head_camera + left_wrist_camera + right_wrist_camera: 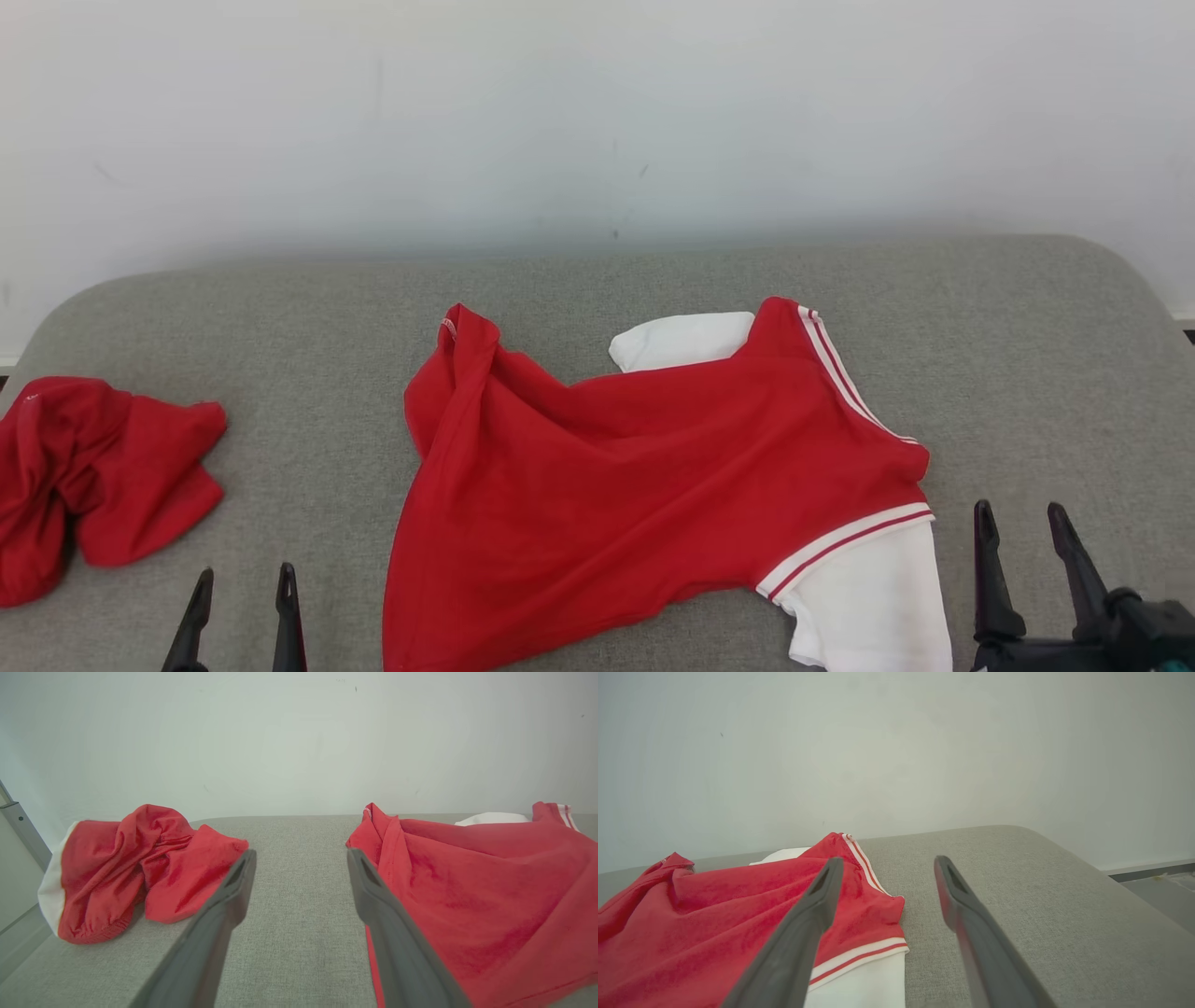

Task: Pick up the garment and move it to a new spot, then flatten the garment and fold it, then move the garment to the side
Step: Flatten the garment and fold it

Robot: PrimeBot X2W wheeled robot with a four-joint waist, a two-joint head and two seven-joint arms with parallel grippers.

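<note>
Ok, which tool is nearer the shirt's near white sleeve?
Right. The right tool stands just right of the near white sleeve, apart from it; the left tool is off the red shirt's left edge.

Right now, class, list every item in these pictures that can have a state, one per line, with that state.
Red shirt with white sleeves: unfolded, spread out but wrinkled, far left corner bunched up.
Second red garment: crumpled in a heap near the left edge.
Left pincer: open, holding nothing.
Right pincer: open, holding nothing.
</note>
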